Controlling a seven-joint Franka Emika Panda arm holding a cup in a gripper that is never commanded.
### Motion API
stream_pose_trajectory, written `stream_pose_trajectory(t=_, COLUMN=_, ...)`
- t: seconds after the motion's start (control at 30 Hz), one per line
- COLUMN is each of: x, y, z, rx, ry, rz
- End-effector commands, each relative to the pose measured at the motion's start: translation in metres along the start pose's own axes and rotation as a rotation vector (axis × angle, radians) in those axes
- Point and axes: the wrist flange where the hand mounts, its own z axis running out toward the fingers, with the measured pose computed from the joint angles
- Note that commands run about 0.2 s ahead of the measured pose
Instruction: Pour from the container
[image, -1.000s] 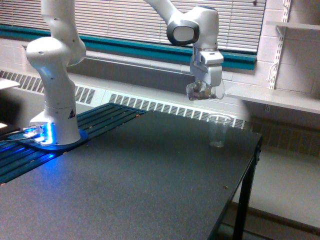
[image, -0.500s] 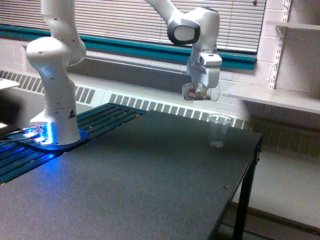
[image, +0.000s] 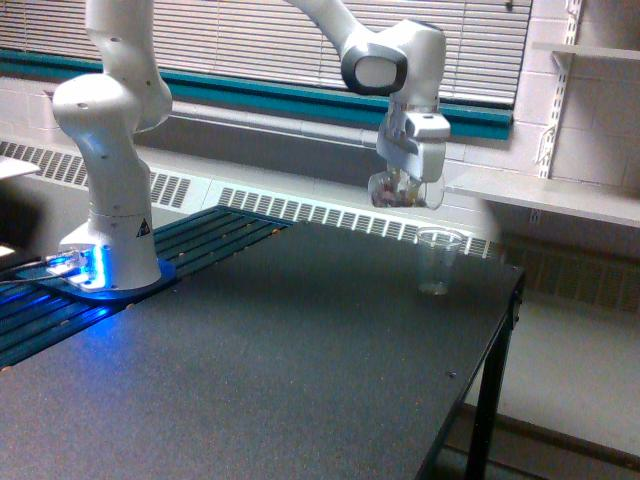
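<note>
Holding: gripper (image: 405, 190) clamped on container (image: 392, 191) | above, exterior-view-left of tapered cup (image: 437, 261) | bits apparently inside | pour seemingly not begun

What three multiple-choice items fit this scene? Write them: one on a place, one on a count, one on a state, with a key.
1. Where does the tall clear tapered plastic cup stand?
A. On the dark speckled tabletop, near its far corner on the exterior view's right
B. On the white wall shelf
C. Beside the robot's blue-lit base

2. How many clear cups are in view?
A. One
B. Two
C. Four

3. What is the state of the small clear plastic mug-like container?
A. Lying on the tabletop
B. Standing inside the tall cup
C. Held in the air by the tool

Key: 1 A, it rests on the tabletop by the far edge. 2 B, one cup stands, one is held. 3 C, it hangs clear of the table, above and to the exterior view's left of the tall cup.
</note>
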Motion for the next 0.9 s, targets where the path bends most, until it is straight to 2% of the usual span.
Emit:
stream_pose_trajectory(t=0.03, x=0.0081, y=-0.0003, z=-0.0055, rx=-0.01, ry=-0.019, rz=-0.014)
stream_pose_trajectory(t=0.2, x=0.0079, y=-0.0004, z=-0.0068, rx=-0.025, ry=-0.043, rz=-0.03)
stream_pose_trajectory(t=0.6, x=0.0142, y=-0.0022, z=-0.0029, rx=-0.045, ry=-0.047, rz=-0.027)
stream_pose_trajectory(t=0.9, x=0.0129, y=-0.0038, z=-0.0063, rx=-0.06, ry=-0.073, rz=-0.047)
